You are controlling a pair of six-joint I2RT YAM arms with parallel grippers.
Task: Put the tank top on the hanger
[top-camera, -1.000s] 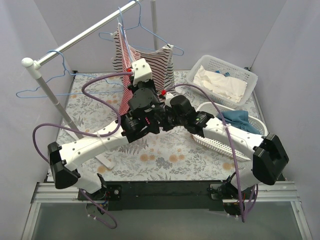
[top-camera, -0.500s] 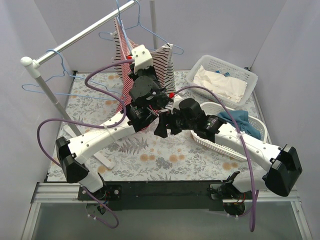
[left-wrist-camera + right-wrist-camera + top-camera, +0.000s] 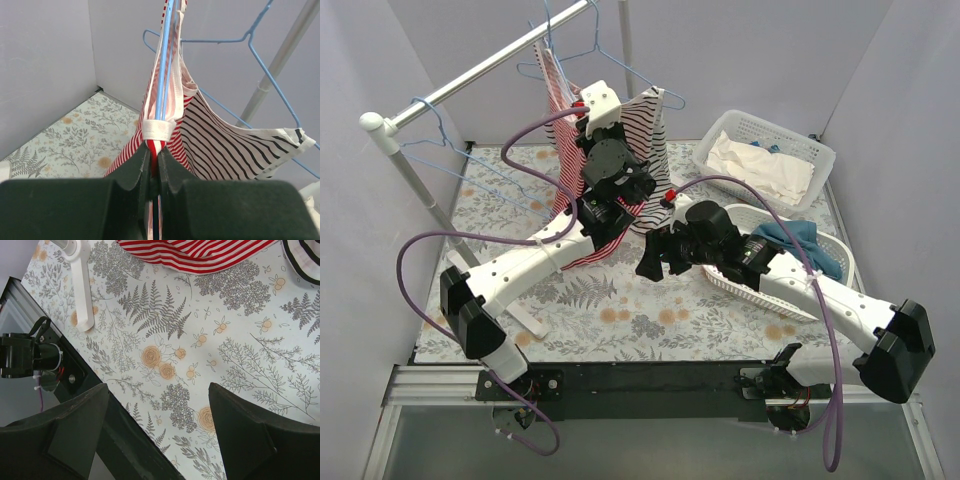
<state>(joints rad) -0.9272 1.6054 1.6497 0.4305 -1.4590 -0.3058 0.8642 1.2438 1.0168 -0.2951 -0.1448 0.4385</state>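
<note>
Overhead, left arm (image 3: pixel 535 262) hides the tank top (image 3: pixel 564 160) middle.

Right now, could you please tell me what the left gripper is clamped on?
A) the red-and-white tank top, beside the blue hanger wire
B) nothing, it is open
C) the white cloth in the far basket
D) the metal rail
A: in the left wrist view the left gripper is shut on the tank top, with the wire of the hanger rising from between its fingers.

Bright, even light — soft shadows, sharp focus.
</note>
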